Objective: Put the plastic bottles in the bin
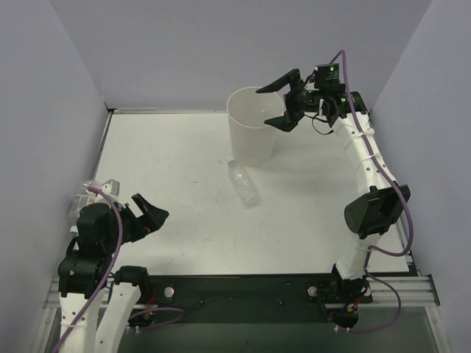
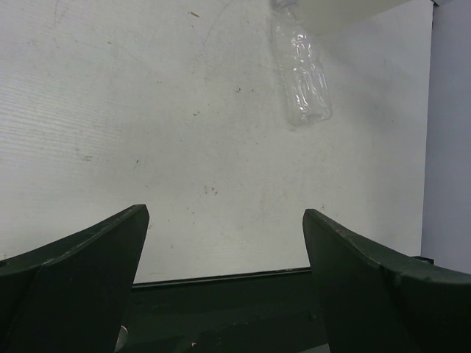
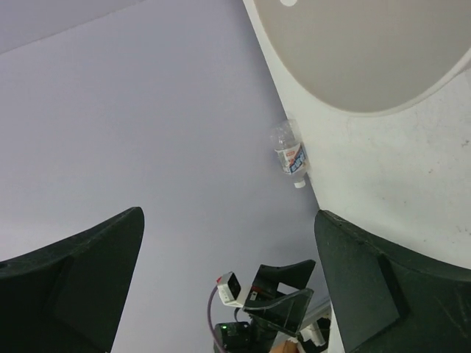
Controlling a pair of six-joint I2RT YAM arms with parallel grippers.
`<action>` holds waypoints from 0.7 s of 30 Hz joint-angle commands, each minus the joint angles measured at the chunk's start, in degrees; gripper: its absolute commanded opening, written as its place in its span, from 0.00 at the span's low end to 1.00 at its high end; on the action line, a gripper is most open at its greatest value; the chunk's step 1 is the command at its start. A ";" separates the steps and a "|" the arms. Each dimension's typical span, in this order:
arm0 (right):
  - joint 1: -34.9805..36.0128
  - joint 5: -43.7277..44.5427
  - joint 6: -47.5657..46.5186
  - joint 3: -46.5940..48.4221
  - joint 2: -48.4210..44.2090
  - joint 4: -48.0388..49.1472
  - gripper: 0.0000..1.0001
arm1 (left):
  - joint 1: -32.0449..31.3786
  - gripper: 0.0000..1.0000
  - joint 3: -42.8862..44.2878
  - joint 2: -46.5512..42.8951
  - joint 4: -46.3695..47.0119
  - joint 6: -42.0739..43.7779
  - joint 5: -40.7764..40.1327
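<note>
While the left gripper [image 2: 224, 213] is held wide open and empty at the near left, a labelled bottle [image 3: 291, 153] is seen lying just beside it by the left wall, and a clear bottle [image 1: 243, 183] lies farther in at the middle, just short of the bin [image 1: 250, 143]. At the far right, the right gripper [image 1: 283, 101] is poised over the bin's rim, jaws spread wide with nothing between them. For the next pick it should be raised clear of the rim before being swung nearer, and the clear bottle is best taken across its middle, since it would likely roll.
</note>
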 commanded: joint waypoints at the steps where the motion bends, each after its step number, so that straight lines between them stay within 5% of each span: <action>1: -0.62 -2.41 -9.09 -5.51 -6.56 -0.05 0.93 | 0.05 0.98 1.90 0.19 0.30 1.31 -0.74; 9: 4.11 19.62 -42.82 -27.68 -23.62 -9.99 0.91 | 0.05 0.97 1.99 -0.43 -0.93 2.10 -1.36; 14: 12.46 34.84 -51.83 -40.68 -31.11 -8.07 0.91 | -0.04 0.97 2.43 1.33 -0.05 2.45 -0.83; 21: 19.84 41.44 -55.78 -50.19 -32.35 0.10 0.92 | -0.04 0.98 4.97 4.31 -0.05 3.60 -1.00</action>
